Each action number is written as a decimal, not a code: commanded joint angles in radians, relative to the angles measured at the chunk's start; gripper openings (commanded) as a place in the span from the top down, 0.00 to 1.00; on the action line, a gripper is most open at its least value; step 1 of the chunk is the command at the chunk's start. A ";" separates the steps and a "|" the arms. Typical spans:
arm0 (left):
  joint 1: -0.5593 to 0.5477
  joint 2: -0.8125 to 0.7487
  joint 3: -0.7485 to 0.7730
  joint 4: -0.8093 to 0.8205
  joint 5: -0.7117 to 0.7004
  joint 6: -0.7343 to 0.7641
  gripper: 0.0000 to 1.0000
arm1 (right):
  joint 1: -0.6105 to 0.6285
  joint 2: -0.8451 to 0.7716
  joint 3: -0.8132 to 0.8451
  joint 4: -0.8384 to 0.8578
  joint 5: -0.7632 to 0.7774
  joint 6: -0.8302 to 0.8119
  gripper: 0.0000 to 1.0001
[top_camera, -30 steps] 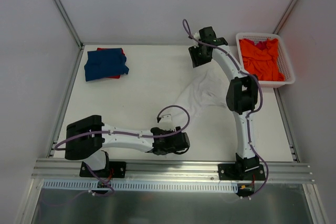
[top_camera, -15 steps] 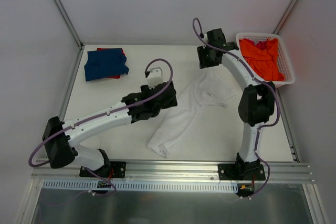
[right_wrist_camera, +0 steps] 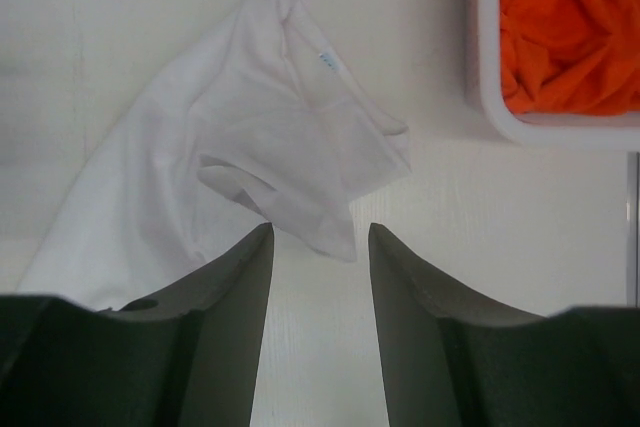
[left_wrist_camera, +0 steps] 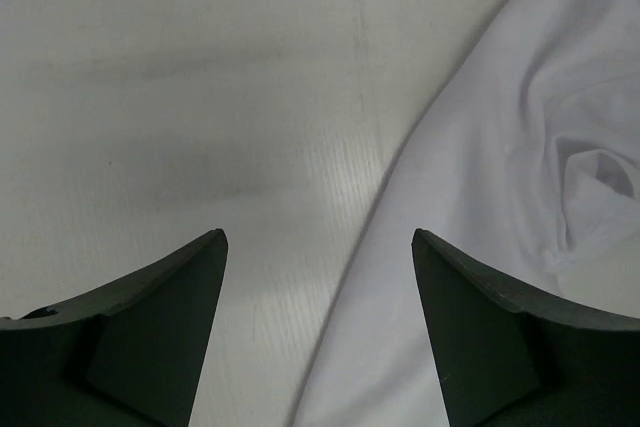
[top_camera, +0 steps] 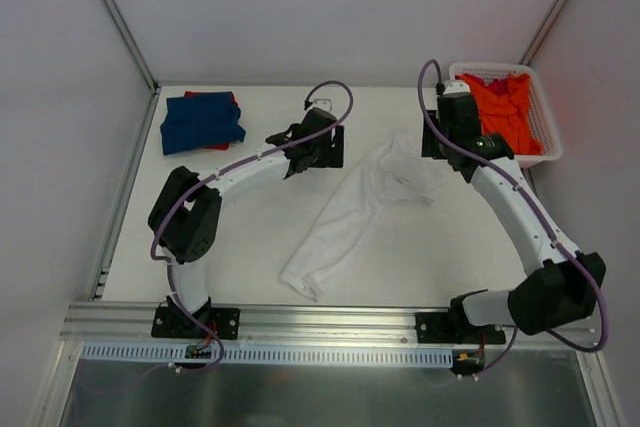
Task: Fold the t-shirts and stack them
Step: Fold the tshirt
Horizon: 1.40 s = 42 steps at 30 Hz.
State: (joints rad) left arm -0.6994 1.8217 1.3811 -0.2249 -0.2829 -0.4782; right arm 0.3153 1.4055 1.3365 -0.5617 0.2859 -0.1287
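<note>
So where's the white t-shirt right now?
In the top view the white t-shirt lies unfolded, stretched diagonally across the middle of the table, left of the white basket holding the orange shirt.

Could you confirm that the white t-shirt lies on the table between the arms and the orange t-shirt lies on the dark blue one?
Not quite: the orange t-shirt lies in the basket at the far right, well apart from the dark blue t-shirt at the far left, as the top view shows. The rest stands: the white t-shirt lies where you say.
</note>
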 commanded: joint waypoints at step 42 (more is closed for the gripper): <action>0.198 0.867 0.990 0.088 1.008 -0.191 0.26 | 0.130 -0.499 -0.195 0.083 -0.091 0.127 0.52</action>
State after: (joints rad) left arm -0.5022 2.6797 2.3222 -0.1432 0.6266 -0.6262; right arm 0.4385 0.9283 1.1267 -0.5186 0.2081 -0.0200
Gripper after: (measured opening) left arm 0.739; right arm 0.482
